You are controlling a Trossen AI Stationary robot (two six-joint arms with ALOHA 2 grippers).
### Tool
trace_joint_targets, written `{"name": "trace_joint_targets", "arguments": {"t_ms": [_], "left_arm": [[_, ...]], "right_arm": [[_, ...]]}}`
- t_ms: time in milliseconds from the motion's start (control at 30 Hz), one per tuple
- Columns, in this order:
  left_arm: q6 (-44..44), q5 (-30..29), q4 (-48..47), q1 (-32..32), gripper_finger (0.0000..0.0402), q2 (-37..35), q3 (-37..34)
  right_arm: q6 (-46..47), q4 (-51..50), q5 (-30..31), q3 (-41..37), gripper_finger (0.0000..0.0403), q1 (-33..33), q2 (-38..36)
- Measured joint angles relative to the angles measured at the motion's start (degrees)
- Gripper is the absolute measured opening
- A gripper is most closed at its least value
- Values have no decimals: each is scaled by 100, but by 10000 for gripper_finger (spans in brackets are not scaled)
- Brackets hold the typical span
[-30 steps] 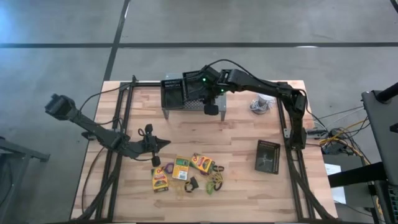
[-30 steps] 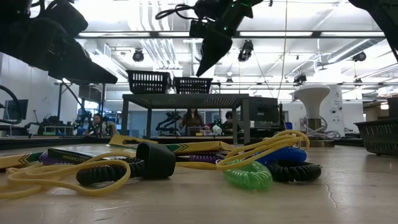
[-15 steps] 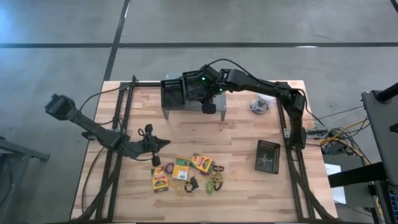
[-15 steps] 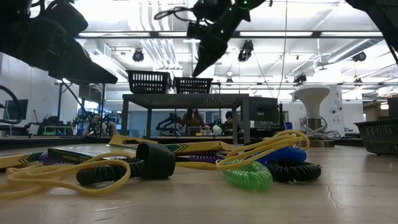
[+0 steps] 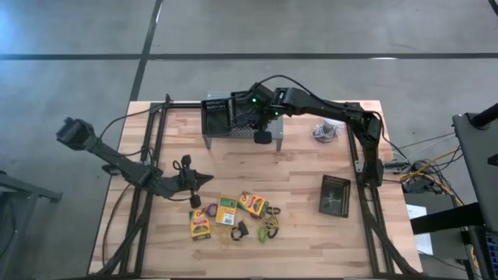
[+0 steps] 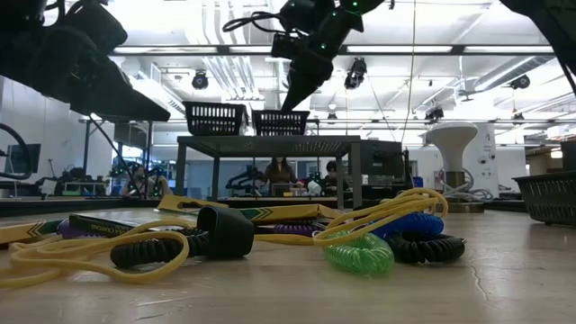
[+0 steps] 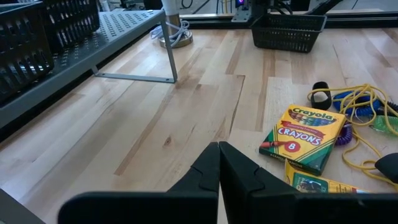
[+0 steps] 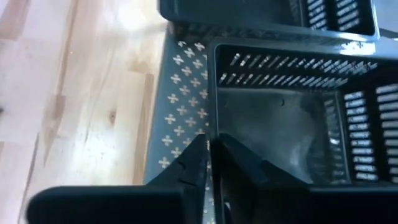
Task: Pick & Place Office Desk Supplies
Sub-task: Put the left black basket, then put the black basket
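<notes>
Near the worktop's [image 5: 311,167] front edge lie the crayon boxes [image 5: 226,210], light and stiff, best pinched across their flat faces; the rubber bands [image 5: 269,228] are limp and snag-prone. The left tool [image 5: 194,201] is closed, empty; the right tool [image 5: 263,137] holds a black basket's rim.

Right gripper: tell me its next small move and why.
Probably swing off the shelf toward the right side of the table. The right gripper hangs over the black basket on the grey shelf, fingers closed on its rim, while crayon boxes and rubber bands remain on the table.
</notes>
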Motion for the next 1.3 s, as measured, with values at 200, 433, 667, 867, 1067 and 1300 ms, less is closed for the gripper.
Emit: {"name": "trace_joint_targets", "arguments": {"t_ms": [200, 433, 667, 867, 1067, 1300], "left_arm": [[14, 0, -2, 3, 6, 0, 0], [12, 0, -2, 3, 6, 0, 0], [10, 0, -4, 3, 6, 0, 0], [-3, 0, -4, 3, 6, 0, 0], [-5, 2, -42, 3, 6, 0, 0], [-34, 2, -42, 3, 6, -2, 0]], "right_arm": [[130, 53, -5, 47, 15, 176, -17], [252, 165, 8, 67, 28, 343, -17], [550, 167, 15, 69, 56, 328, -21], [506, 214, 24, 118, 118, 382, -82], [1039, -745, 109, 324, 149, 698, -657], [2512, -1937, 983, -506, 138, 1651, -1587]]}}
